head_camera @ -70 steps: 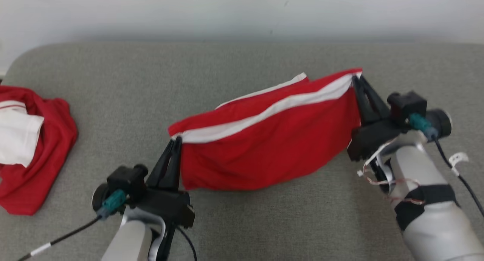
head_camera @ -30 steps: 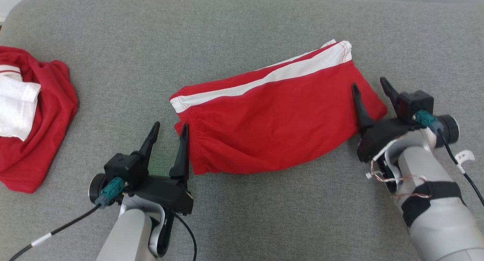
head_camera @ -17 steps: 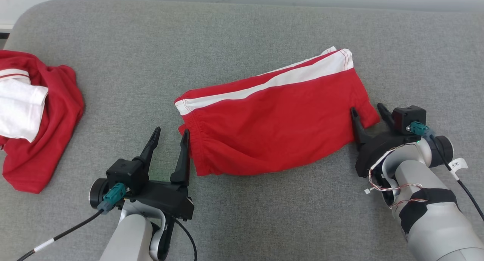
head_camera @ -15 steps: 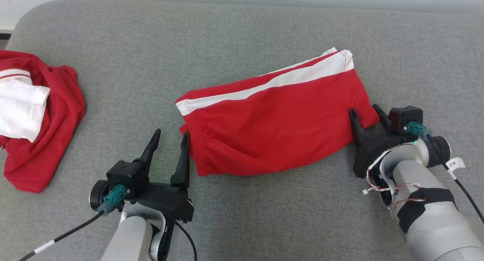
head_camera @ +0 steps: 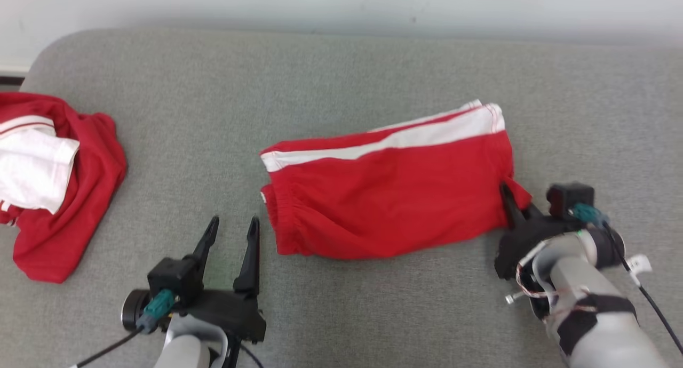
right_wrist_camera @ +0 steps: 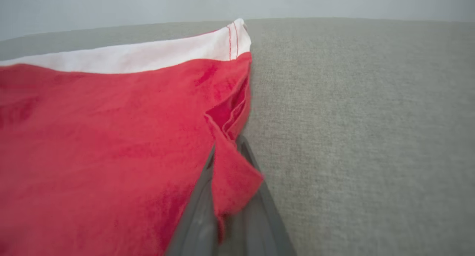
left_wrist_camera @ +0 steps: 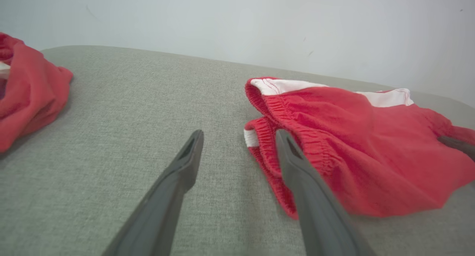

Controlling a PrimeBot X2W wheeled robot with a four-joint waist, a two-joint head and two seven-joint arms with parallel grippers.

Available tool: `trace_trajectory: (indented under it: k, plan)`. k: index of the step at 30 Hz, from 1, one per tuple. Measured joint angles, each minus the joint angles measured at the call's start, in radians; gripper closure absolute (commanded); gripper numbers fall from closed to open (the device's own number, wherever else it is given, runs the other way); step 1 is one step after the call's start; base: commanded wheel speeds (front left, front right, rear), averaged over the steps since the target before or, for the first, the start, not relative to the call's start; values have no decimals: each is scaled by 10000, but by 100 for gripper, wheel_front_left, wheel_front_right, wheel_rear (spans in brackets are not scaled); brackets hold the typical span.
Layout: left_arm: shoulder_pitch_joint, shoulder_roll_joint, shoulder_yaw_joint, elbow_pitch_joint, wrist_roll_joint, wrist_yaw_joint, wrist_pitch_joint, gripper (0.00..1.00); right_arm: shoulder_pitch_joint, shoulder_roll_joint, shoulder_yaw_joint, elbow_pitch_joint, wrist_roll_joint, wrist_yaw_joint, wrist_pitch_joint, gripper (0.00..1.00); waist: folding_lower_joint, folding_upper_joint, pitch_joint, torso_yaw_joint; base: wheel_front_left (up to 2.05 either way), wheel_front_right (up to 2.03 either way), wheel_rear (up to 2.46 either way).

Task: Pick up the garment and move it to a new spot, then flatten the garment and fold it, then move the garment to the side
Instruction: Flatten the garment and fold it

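Jaws of the right gripper (right_wrist_camera: pixel 227 148) are clenched on a narrow flap at the near right corner of the garment (head_camera: pixel 389 197); those of the left gripper (head_camera: pixel 233 221) stand released, just beside the waistband (left_wrist_camera: pixel 293 118) and gripping nothing. The garment, a pair of red shorts, lies nearly flat mid-cushion (head_camera: pixel 320 80), white stripe (head_camera: pixel 395 138) along its far edge. The step in hand appears to be straightening the near right corner of the folded shorts. To do it well, keep the left gripper clear of the waistband, ease the corner straight with the right, then let go low so the cloth does not sag or twist. The right wrist view shows how shallow the bite is, little more than a tab of cloth, which may slip under tension; the head view conceals this behind one finger. The left wrist view reveals a doubled waistband edge, while the head view gives overall layout and a second red-and-white garment (head_camera: pixel 58 197) well apart at the left
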Motion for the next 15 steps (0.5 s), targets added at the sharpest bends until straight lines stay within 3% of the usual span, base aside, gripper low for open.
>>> trace_trajectory:
  k: [7,15]
  plan:
    - [809,2,182,63,274,-23,0,0,1727,86,-1174,-1241,40,0,4,100,0,0,-614,-300,0,0,0]
    - [1571,2,495,61,522,-75,0,0,2886,301,-2077,-2385,-788,0,2,100,-1,1,-1162,-762,0,0,0]
